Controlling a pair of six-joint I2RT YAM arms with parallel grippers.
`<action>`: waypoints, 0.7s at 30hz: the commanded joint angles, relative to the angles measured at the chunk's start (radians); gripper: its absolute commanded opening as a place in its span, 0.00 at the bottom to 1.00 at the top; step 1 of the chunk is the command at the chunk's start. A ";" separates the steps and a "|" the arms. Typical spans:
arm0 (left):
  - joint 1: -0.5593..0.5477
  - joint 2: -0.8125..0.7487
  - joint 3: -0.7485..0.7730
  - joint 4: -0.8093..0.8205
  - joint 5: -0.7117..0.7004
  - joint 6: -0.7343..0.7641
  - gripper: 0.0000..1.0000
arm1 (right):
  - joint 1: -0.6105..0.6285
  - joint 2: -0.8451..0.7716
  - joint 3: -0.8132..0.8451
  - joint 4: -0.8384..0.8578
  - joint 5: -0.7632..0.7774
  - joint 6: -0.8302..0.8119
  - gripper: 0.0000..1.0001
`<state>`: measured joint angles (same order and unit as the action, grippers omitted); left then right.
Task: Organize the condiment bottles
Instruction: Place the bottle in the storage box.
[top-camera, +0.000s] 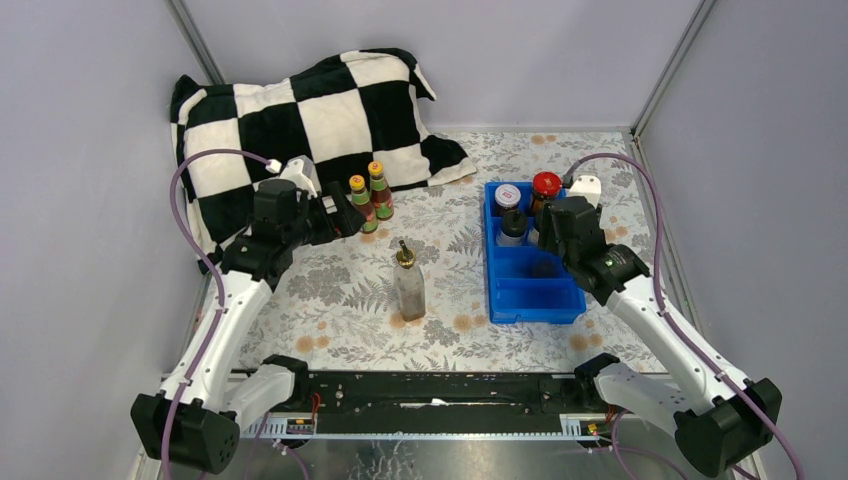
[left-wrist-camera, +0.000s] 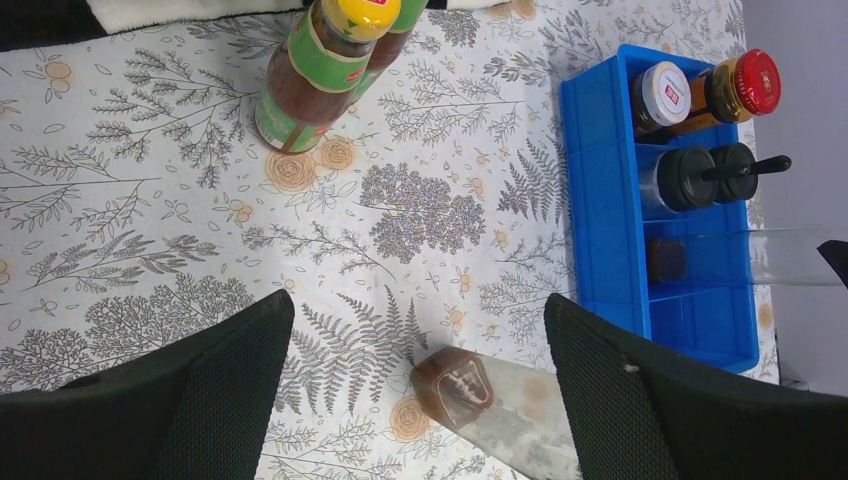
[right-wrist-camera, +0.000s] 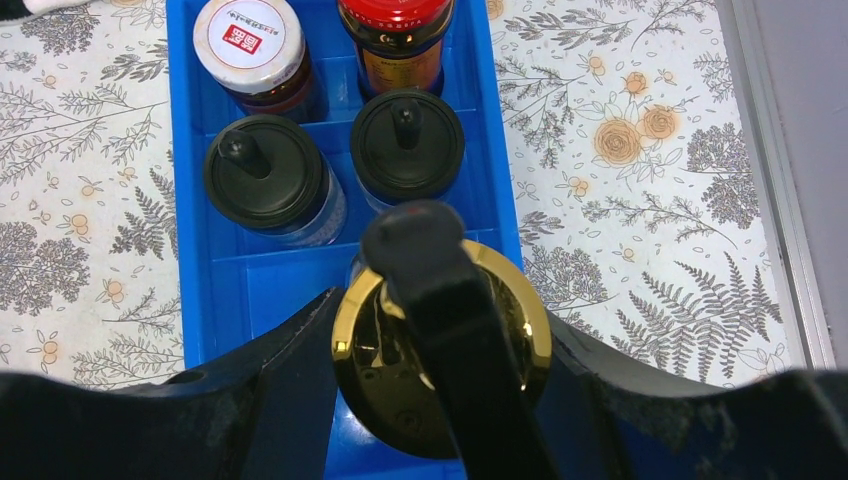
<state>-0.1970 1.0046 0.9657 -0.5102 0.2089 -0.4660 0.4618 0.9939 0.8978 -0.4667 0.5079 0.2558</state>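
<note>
Two orange-capped dark sauce bottles stand by the checkered cloth. My left gripper is open and empty just left of them. One tall clear gold-spouted bottle stands alone mid-table. My right gripper is shut on the gold collar of the other gold-spouted bottle, upright in the blue tray. Behind it in the tray stand two black-capped shakers, the white-lidded jar and the red-lidded jar.
A black-and-white checkered cloth lies bunched at the back left, just behind the orange-capped bottles. The blue tray's nearest compartments hold nothing. Grey walls close in both sides, and the right table edge runs close to the tray.
</note>
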 joint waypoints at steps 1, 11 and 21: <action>-0.010 -0.023 -0.015 0.024 -0.020 -0.011 0.99 | -0.006 -0.038 0.013 0.035 0.051 0.015 0.58; -0.020 -0.029 -0.021 0.023 -0.026 -0.019 0.99 | -0.005 -0.023 -0.001 0.037 0.043 0.018 0.61; -0.027 -0.037 -0.028 0.024 -0.029 -0.022 0.99 | -0.005 -0.024 -0.014 0.010 0.040 0.045 0.71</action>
<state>-0.2169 0.9821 0.9527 -0.5098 0.1970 -0.4801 0.4618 0.9855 0.8867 -0.4660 0.5171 0.2741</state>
